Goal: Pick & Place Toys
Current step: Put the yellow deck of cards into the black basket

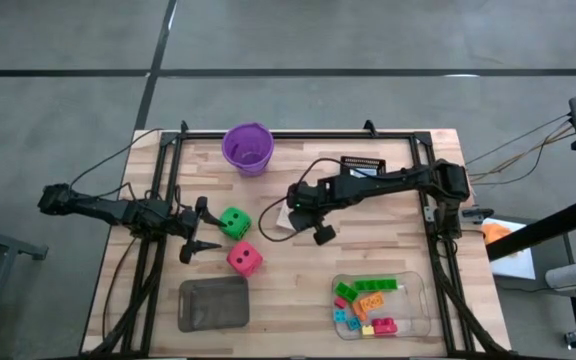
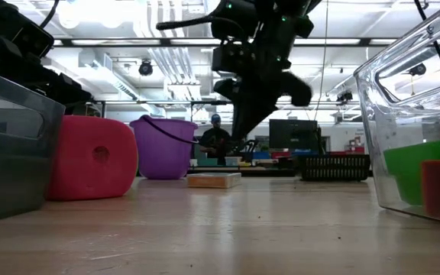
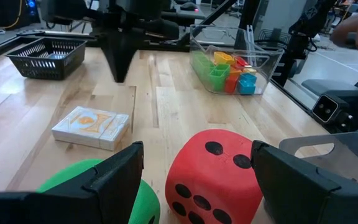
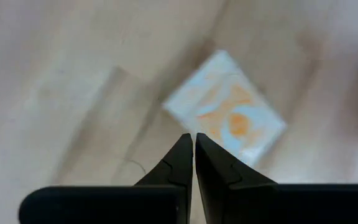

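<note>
Pale wood planks make up the counter, and on it lie two dice: one green die and one red die, the red one nearer the front edge, the two close but apart. One pack of picture cards lies flat near the middle, right of the green die. One clear tray sits at the front right corner and holds the small bricks: green, orange, yellow, blue and red ones heaped together, too jumbled to count with certainty. One grey tray sits at the front left, just below the red die. One purple cup stands at the back edge.

Reaching in from the left side, the left claw hangs well above the counter beside the green die with its fingers spread wide and nothing between them; its wrist view looks past both dice toward the card pack and the clear tray. The right claw hangs above the card pack with its tips pressed together, gripping nothing; the pack shows below it in the right wrist view.

Bare wood lies open between the red die and the clear tray, and between the cup and the dice. A person shows far behind the counter in the low view.
</note>
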{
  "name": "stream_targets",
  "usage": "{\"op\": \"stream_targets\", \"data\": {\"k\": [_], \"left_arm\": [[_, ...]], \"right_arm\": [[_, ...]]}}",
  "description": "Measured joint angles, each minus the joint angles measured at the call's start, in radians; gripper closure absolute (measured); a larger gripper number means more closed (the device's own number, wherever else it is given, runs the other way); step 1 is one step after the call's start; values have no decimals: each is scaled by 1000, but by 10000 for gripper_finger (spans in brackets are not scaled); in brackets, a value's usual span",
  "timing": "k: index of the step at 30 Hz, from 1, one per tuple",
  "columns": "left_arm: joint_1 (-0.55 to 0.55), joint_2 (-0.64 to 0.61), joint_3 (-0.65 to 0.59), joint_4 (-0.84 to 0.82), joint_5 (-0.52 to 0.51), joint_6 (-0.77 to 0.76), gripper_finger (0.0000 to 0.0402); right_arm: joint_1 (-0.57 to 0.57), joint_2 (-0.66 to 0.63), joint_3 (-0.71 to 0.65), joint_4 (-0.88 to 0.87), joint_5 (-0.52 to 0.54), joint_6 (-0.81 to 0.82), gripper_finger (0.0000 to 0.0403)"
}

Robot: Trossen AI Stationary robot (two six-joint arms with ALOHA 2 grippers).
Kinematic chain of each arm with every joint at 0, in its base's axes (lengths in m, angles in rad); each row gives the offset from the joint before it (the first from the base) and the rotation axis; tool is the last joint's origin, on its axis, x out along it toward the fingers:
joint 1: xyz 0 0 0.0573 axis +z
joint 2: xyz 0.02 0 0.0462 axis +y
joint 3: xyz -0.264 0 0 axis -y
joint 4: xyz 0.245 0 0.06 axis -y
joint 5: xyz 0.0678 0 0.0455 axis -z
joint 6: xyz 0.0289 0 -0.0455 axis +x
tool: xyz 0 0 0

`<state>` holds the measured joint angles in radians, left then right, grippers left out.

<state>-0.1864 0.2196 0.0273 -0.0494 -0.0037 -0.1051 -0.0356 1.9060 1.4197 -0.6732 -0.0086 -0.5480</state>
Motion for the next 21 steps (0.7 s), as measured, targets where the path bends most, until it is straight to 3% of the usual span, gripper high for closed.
{"op": "stream_targets", "data": {"k": [4,13,16,21], "left_arm": [[0,0,0,0,0,0,101],[0,0,0,0,0,0,101],[0,0,0,0,0,0,101],[0,0,0,0,0,0,101]], "right_arm": [[0,13,12,35,118,33,385],[-3,45,16,-11,123,-8,375],[-3,52,16,-31,124,-18,332],[-2,73,18,-38,164,-57,201]]}}
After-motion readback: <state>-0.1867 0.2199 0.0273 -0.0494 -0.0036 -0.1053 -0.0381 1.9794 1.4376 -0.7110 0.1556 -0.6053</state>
